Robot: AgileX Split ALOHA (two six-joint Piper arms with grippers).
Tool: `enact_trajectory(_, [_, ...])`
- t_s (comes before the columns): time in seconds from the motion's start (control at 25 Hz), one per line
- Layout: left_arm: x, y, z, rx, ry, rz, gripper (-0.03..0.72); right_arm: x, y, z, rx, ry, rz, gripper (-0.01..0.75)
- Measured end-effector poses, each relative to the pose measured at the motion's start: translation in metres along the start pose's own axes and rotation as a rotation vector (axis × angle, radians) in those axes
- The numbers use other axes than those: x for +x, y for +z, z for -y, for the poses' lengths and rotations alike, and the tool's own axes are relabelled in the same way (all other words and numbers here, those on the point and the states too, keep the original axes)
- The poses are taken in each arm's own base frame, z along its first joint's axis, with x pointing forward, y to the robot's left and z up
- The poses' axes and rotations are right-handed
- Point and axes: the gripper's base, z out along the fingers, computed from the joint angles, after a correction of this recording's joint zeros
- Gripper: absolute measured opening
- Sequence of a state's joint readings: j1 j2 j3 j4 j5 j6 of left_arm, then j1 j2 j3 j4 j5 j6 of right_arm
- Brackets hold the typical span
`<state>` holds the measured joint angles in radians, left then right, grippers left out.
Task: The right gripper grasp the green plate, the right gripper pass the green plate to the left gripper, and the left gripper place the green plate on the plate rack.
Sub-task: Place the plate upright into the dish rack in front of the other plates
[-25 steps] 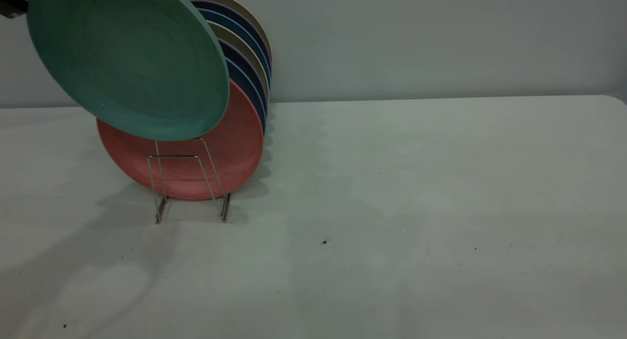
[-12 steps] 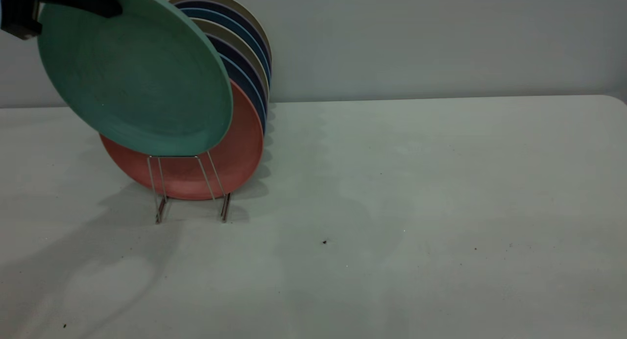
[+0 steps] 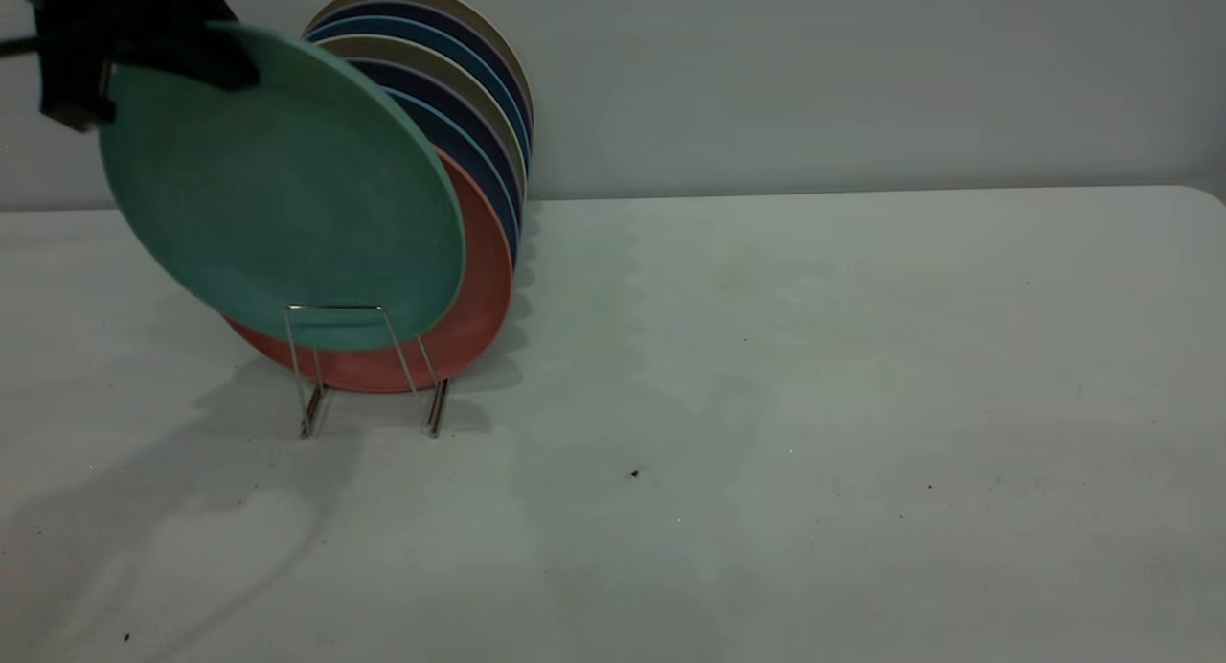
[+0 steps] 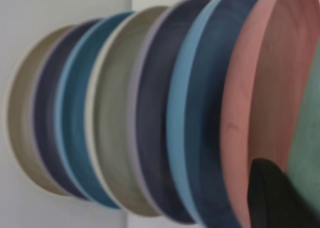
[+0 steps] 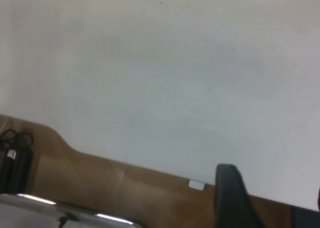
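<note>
My left gripper (image 3: 177,57) is shut on the top rim of the green plate (image 3: 287,194) at the upper left of the exterior view. The plate hangs tilted just in front of the salmon-pink plate (image 3: 479,289). Its lower edge sits behind the front wire loop of the plate rack (image 3: 335,308), above the rack's feet. In the left wrist view one black finger (image 4: 272,198) lies against the green plate (image 4: 307,153), next to the pink plate (image 4: 260,98). My right gripper (image 5: 274,200) is open and empty over the table edge, out of the exterior view.
Several plates, dark blue, light blue and beige (image 3: 460,79), stand in the rack behind the pink one. The white table (image 3: 814,356) stretches to the right of the rack. A grey wall (image 3: 862,69) stands behind.
My left gripper has come down and to the right with the green plate. The plate's lower edge has dropped from above the front wire loop to behind it.
</note>
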<state>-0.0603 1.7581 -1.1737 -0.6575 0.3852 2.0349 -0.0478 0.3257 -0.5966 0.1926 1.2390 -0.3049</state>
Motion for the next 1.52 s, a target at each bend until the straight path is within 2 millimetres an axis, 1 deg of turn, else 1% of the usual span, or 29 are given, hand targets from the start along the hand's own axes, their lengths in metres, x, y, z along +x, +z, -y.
enact_trajectory(0.12, [0.002, 0.008, 0.002, 0.013, -0.039, 0.005, 0.086, 0.0, 0.0, 0.0, 0.0, 0.0, 0.0, 0.425])
enact_trajectory(0.24, [0.003, 0.013, 0.004, 0.02, -0.073, 0.018, 0.126, 0.0, 0.0, 0.0, 0.0, 0.001, 0.0, 0.425])
enact_trajectory(0.36, [0.003, 0.015, 0.004, 0.026, -0.084, 0.022, 0.217, 0.0, 0.0, 0.0, 0.0, 0.008, 0.001, 0.425])
enact_trajectory(0.48, [0.003, 0.015, 0.005, 0.032, -0.095, 0.024, 0.329, 0.0, 0.0, 0.0, 0.001, 0.008, 0.0, 0.425])
enact_trajectory(0.6, [0.003, 0.015, 0.005, 0.031, -0.124, 0.025, 0.399, 0.0, 0.0, 0.001, 0.013, 0.004, -0.003, 0.425])
enact_trajectory(0.68, [0.002, 0.015, 0.005, 0.031, -0.15, 0.025, 0.421, 0.001, 0.0, 0.003, 0.032, 0.001, -0.009, 0.425])
enact_trajectory(0.84, [0.003, 0.013, 0.004, 0.03, -0.189, 0.024, 0.431, 0.002, 0.0, 0.007, 0.072, 0.011, -0.02, 0.425])
enact_trajectory(1.08, [0.002, 0.007, 0.002, 0.022, -0.268, 0.027, 0.432, 0.002, 0.001, 0.007, 0.078, 0.018, -0.015, 0.425])
enact_trajectory(1.16, [0.002, 0.006, 0.003, 0.034, -0.29, 0.032, 0.439, 0.003, 0.005, 0.008, 0.079, 0.026, -0.013, 0.425])
enact_trajectory(1.24, [0.0, 0.004, 0.004, 0.048, -0.301, 0.037, 0.444, 0.01, 0.017, 0.008, 0.073, 0.041, -0.043, 0.425])
enact_trajectory(1.28, [-0.001, 0.0, 0.004, 0.048, -0.298, 0.04, 0.445, 0.013, 0.022, 0.009, 0.071, 0.047, -0.055, 0.425])
enact_trajectory(1.36, [-0.005, -0.011, 0.002, 0.039, -0.297, 0.043, 0.445, 0.013, 0.026, 0.009, 0.076, 0.05, -0.039, 0.423])
enact_trajectory(1.52, [-0.017, -0.048, -0.006, -0.024, -0.346, 0.05, 0.445, 0.013, 0.027, 0.01, 0.078, 0.06, -0.034, 0.408])
